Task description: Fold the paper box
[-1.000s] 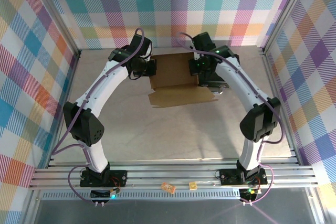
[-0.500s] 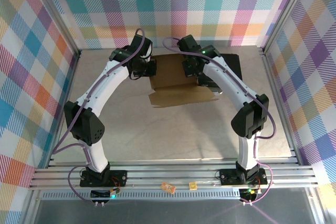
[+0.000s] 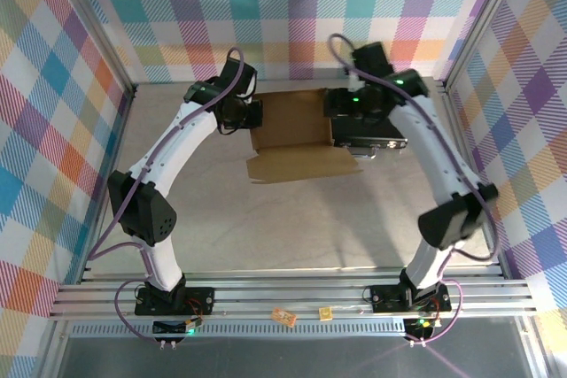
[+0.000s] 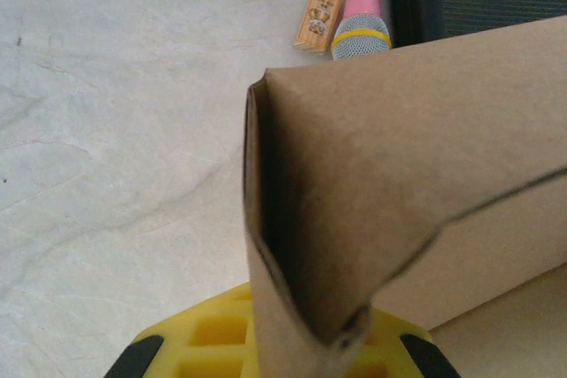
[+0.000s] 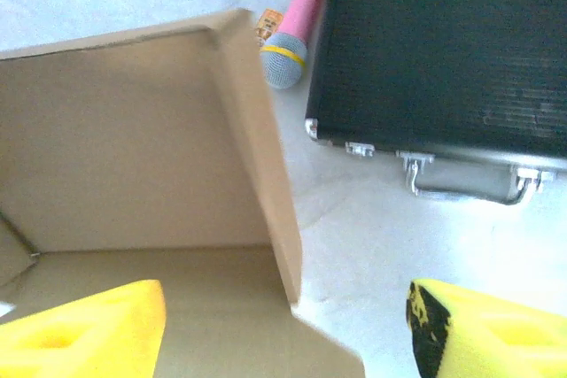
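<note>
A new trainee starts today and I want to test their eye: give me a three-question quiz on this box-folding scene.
1. True or false: the right gripper is open.
2. The left gripper is shut on which thing?
3. What lies beside the black case? A scissors; B pink microphone; C cup.
Key: 1 true; 2 the paper box; 3 B.

The left arm (image 3: 168, 152) and right arm (image 3: 436, 143) have curved white links joined by bulky black housings. Purple cables (image 3: 233, 61) loop beside each. A green light (image 3: 355, 100) glows near the right wrist. The fingers (image 4: 213, 347) are yellow with recessed pockets and black patches.
</note>
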Robot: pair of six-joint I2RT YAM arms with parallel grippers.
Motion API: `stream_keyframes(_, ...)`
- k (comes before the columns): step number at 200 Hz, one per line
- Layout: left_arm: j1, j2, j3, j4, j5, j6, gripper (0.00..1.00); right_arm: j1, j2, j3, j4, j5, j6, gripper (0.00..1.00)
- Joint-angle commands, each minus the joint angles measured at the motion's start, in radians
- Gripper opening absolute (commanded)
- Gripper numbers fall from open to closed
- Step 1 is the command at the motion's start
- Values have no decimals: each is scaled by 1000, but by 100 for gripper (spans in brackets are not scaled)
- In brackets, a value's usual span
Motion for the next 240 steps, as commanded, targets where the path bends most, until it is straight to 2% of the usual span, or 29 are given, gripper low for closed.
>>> stream_keyframes(1,31,-19,-14,-2,15,-49,0,-103,-93,-120,48,-256,173,70)
stream_keyframes(31,73,1,-25,-48,-19,-141,0,-213,-228,-338,132,-381,364,69)
stream_keyframes(60,112,-31,-138,-24,-54,-305,0,-222,-317,-501,208,-445,609,68)
stream_keyframes(78,127,-68,-231,26,-61,-413,0,-179,-364,-585,286,-452,758,68)
stream_keyframes(104,139,-107,-340,100,-55,-551,0,-53,-417,-599,335,-293,877,70)
stream_keyframes(121,140,-111,-372,125,-45,-611,0,26,-412,-605,361,-249,955,70)
stream_keyframes(175,139,-92,-379,140,-15,-643,0,185,-228,-459,344,-211,971,71)
stream_keyframes(208,139,-109,-393,152,-15,-642,0,228,-150,-346,297,-180,911,71)
stream_keyframes(240,139,-116,-393,155,-12,-629,0,236,-122,-349,285,-165,895,69)
